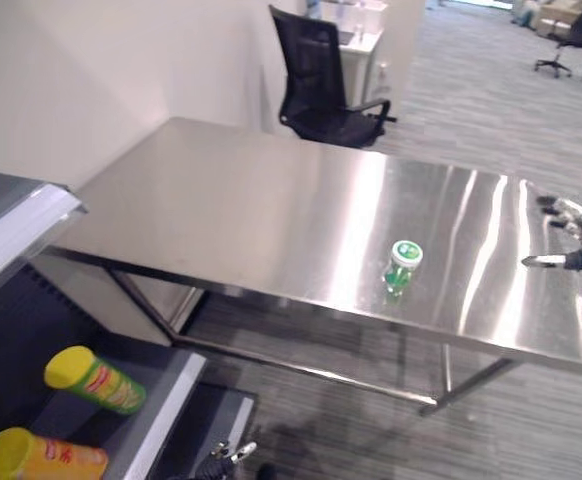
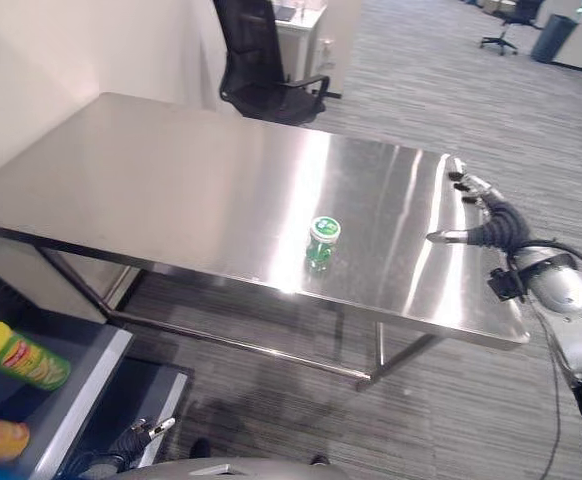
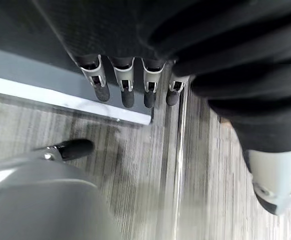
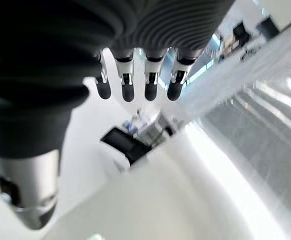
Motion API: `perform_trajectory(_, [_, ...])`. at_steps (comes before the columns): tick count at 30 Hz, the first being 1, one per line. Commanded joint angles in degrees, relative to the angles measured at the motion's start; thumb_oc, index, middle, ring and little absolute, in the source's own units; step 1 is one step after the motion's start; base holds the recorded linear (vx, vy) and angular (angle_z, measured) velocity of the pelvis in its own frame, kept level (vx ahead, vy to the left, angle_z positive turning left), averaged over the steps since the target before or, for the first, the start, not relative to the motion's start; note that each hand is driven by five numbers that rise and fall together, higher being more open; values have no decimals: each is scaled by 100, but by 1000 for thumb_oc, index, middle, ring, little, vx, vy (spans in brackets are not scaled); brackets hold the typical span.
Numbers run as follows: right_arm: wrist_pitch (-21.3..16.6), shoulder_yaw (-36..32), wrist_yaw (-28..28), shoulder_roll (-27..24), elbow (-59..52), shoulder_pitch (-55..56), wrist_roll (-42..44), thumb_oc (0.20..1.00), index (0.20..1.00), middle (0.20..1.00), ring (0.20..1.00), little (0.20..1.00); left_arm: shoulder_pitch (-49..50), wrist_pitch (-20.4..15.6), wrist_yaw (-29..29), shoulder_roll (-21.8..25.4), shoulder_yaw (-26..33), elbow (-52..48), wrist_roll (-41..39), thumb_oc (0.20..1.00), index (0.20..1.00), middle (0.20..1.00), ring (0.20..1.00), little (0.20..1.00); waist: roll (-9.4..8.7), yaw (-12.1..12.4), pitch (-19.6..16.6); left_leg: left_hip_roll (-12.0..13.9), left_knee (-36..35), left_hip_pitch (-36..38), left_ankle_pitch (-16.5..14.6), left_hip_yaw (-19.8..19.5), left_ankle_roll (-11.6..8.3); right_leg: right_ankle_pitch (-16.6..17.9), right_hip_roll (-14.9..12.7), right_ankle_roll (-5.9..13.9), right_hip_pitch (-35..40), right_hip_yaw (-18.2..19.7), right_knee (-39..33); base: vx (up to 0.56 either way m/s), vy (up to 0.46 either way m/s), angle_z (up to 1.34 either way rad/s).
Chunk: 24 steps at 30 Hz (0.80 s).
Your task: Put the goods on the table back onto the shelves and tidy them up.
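A small green jar point(image 1: 402, 265) with a white and green lid stands upright near the front edge of the steel table point(image 1: 231, 200), right of the middle. My right hand point(image 2: 498, 225) hovers open over the table's right end, well to the right of the jar; its fingers point(image 4: 135, 82) are straight and hold nothing. My left hand point(image 2: 141, 436) hangs low by the front of the shelf unit point(image 1: 166, 400), with straight fingers point(image 3: 127, 85) and the thumb apart. It is empty.
On the shelf at the lower left stand a green canister with a yellow lid point(image 1: 96, 380) and a yellow and orange one point(image 1: 41, 458). A black office chair point(image 1: 321, 80) stands behind the table. A white wall runs along the left.
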Motion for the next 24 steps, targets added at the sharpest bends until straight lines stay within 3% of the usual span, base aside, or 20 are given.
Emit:
perform_trajectory(1, [0, 169, -410, -51, 134, -670, -833, 1000, 1000, 1000, 1000, 1000, -422, -122, 90, 110, -110, 171, -147, 1000, 1000, 1000, 1000, 1000, -124, 256, 147, 191, 47, 305, -608, -5, -179, -90, -345, 278, 32, -143, 212, -12, -1, 16])
perform_trajectory(4, [112, 551, -698, 210, 530, -1128, -1432, 1000, 1000, 1000, 1000, 1000, -445, -100, 168, 66, -156, 158, -164, 1000, 1000, 1000, 1000, 1000, -102, 334, 143, 188, 47, 295, -599, -63, -170, -100, -351, 267, 74, -217, 208, -5, -1, 7])
perform_trajectory(11, [158, 977, -748, 647, 1023, -1516, -1516, 1000, 1000, 1000, 1000, 1000, -447, -95, 215, 43, -257, 80, -275, 1000, 1000, 1000, 1000, 1000, -85, 497, 135, 175, 47, 229, -549, -252, -180, -150, -335, 228, 148, -388, 207, -3, -10, 12])
perform_trajectory(24, [144, 1358, -626, 854, 1033, -1645, -1587, 1000, 1000, 1000, 1000, 1000, -479, -105, 242, 8, -273, 141, -306, 1000, 1000, 1000, 1000, 1000, -66, 611, 151, 160, 47, 121, -489, -451, -227, -199, -324, 206, 253, -660, 178, -3, -11, 12])
